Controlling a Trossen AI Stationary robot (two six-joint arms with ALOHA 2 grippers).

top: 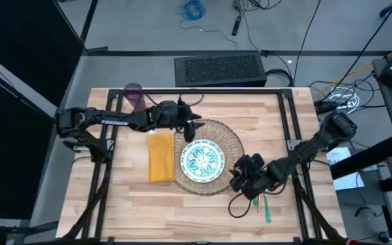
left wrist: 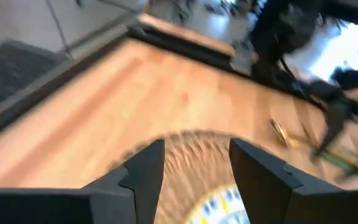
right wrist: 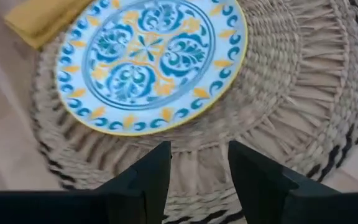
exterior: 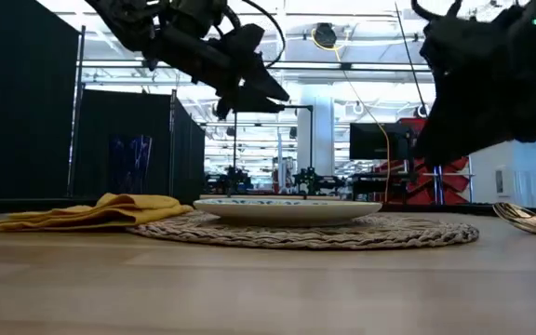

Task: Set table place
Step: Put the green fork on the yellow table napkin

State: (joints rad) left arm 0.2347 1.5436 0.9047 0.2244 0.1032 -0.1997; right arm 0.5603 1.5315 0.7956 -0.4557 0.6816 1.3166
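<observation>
Left to right on the table (top: 121,204): cup (top: 134,96) at the mat's 10 o'clock, near the far rail, standing alone. Napkin (top: 160,156) lies flat at the mat's 9 o'clock, touching its edge. Mat (top: 234,146) sits mid-table, with the plate (top: 203,160) on its near-left part, flat, inside the rim.

Left gripper (top: 190,132) hovers above the mat's 11 o'clock edge, off the surface per the low view. Fingers (left wrist: 146,176) apart at a medium gap, nothing between them.

Right gripper (top: 240,175) is above the mat's 4 o'clock edge, pointing at the plate. Fingers (right wrist: 156,171) spread, gap empty; wrist view looks down on mat weave and the plate rim.

Cutlery lies at the mat's 4–5 o'clock, off the mat. Teal handle (top: 267,208) shows near the right gripper; gold end (exterior: 527,219) rests on the table. Can't tell fork from spoon.
</observation>
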